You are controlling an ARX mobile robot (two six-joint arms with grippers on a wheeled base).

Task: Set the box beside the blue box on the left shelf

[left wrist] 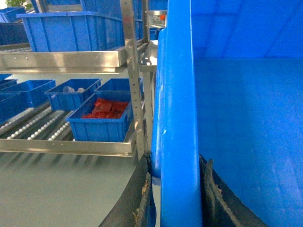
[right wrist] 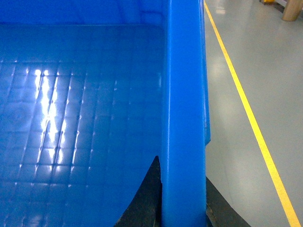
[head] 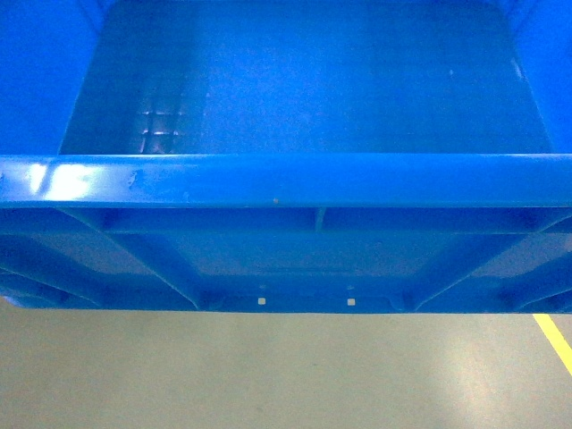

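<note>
The box (head: pixel 286 98), a large bright-blue crate, fills the upper head view with its near rim (head: pixel 286 179) facing me, held above the grey floor. My left gripper (left wrist: pixel 177 158) is shut on the box's left rim (left wrist: pixel 180 94), one black finger (left wrist: pixel 137 198) outside the wall and one inside. My right gripper (right wrist: pixel 183 170) is shut on the right rim (right wrist: pixel 184 85) the same way. The left shelf (left wrist: pixel 38 125), with white roller tracks, stands to the left of the box. On it sit small blue boxes, one holding red parts (left wrist: pixel 102 120), another behind it (left wrist: pixel 71 94).
A steel upright post (left wrist: pixel 132 80) of the rack stands close to the box's left wall. An upper rack level carries a large blue crate (left wrist: pixel 71 30). A yellow floor line (right wrist: pixel 251 123) runs along the right side, also in the head view (head: pixel 554 340).
</note>
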